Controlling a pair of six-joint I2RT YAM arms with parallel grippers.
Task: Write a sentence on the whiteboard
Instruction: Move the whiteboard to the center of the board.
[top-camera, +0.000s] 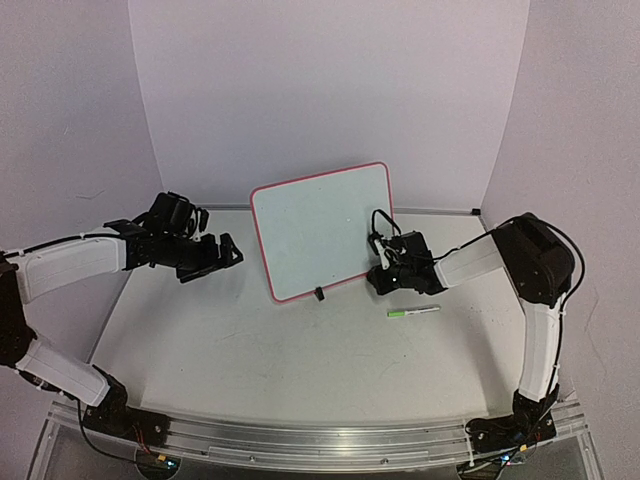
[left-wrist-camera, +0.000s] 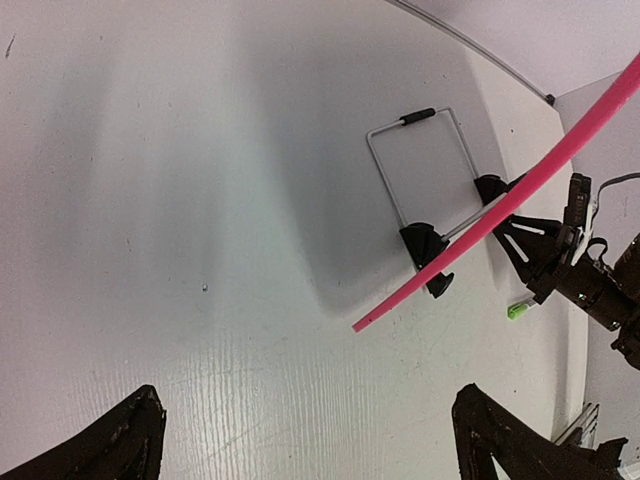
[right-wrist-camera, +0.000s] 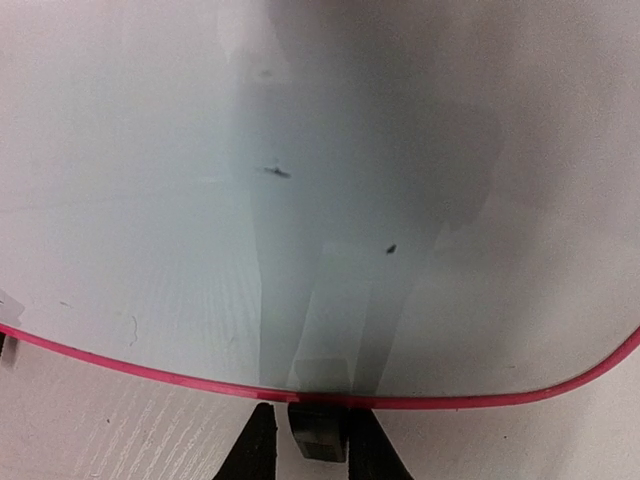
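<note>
Tabletop (top-camera: 250, 350) white, walls (top-camera: 330, 90) lilac; left jaws spread, right jaws astride whiteboard foot (right-wrist-camera: 318, 432), grip unclear.

Robot lab, white backdrop (top-camera: 330, 90), table (top-camera: 250, 350)

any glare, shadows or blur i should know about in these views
top external: even light, whiteboard sharp, no glare on its face; left wrist: broad soft shadow across the table; right wrist: glossy face with a dark vertical band, shadow or reflection; fingers at the bottom out of focus
</note>
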